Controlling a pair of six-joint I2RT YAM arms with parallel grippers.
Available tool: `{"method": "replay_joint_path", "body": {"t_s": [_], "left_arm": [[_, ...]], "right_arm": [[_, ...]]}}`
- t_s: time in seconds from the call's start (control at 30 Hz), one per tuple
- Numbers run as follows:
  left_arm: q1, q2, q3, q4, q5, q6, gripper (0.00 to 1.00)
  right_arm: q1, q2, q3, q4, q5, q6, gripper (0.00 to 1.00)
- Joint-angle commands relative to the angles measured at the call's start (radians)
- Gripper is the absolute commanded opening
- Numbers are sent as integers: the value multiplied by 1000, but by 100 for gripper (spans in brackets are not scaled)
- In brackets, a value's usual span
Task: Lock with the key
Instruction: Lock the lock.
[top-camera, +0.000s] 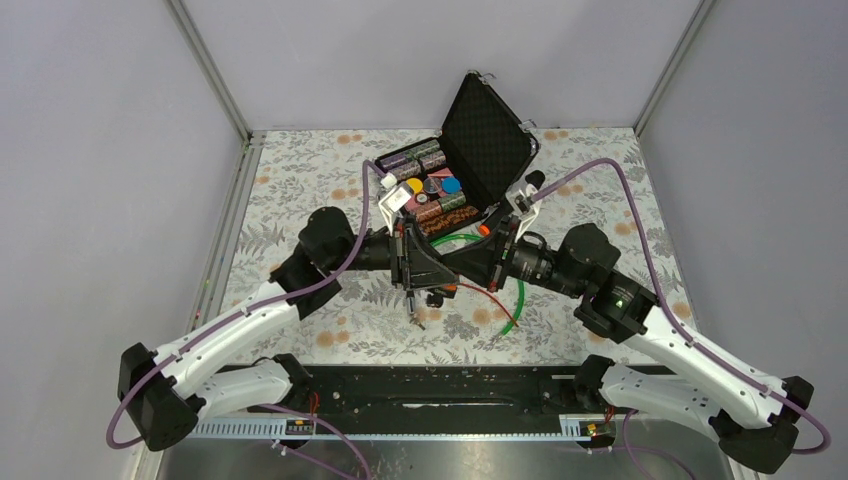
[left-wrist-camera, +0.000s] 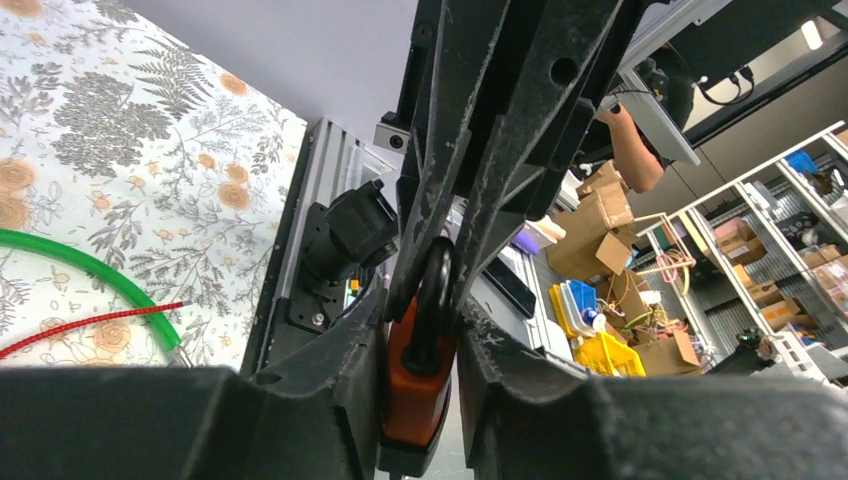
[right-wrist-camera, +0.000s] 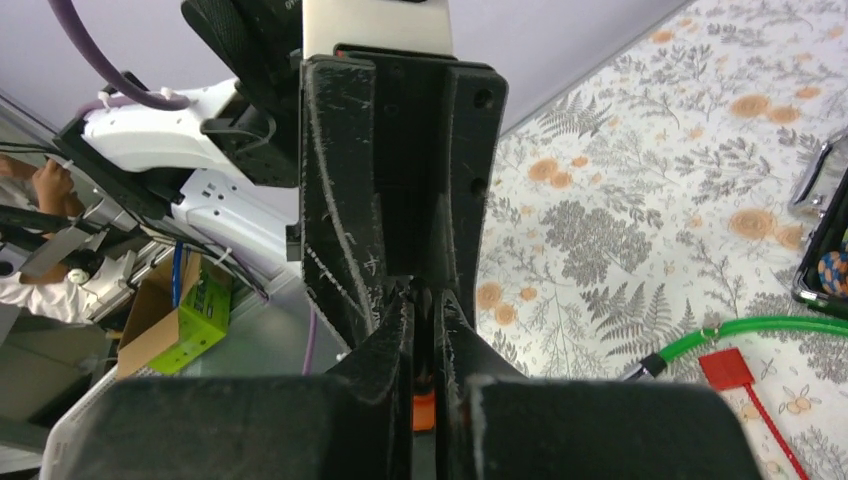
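An orange padlock with a black shackle is held between both grippers above the table's middle. My left gripper is shut on the padlock's orange body; in the top view it comes in from the left. My right gripper is shut on the shackle, with orange showing below its fingers; in the top view it meets the left one. The tiny silvery key is not clearly visible. Small metal bits sit below the grippers, too small to identify.
A green cable loop lies on the floral cloth under the right gripper, with a red cord and tag beside it. An open black case with poker chips stands just behind the grippers. Grey walls enclose the table.
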Motion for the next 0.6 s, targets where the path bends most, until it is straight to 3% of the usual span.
{"method": "replay_joint_path", "body": {"t_s": [0.0,0.07,0.13,0.27,0.33,0.4,0.57], "left_arm": [[-10,12,35,69,84,-14,18],[-10,15,34,83,94,-18,1],[-10,15,30,91,96,-14,0],[0,-15,28,65,4,8,0],[10,-35,32,55,-52,9,0],[18,-62,34,55,-118,8,0],[18,-104,59,64,-211,14,0]], "right_arm": [[-4,17,72,41,-27,-24,0],[-4,19,75,40,-14,-11,0],[-5,18,78,35,5,0,5],[-5,-6,47,49,70,41,74],[-5,-31,-3,105,92,73,91],[-5,-52,-58,199,84,102,95],[-4,-36,-102,288,-2,107,96]]}}
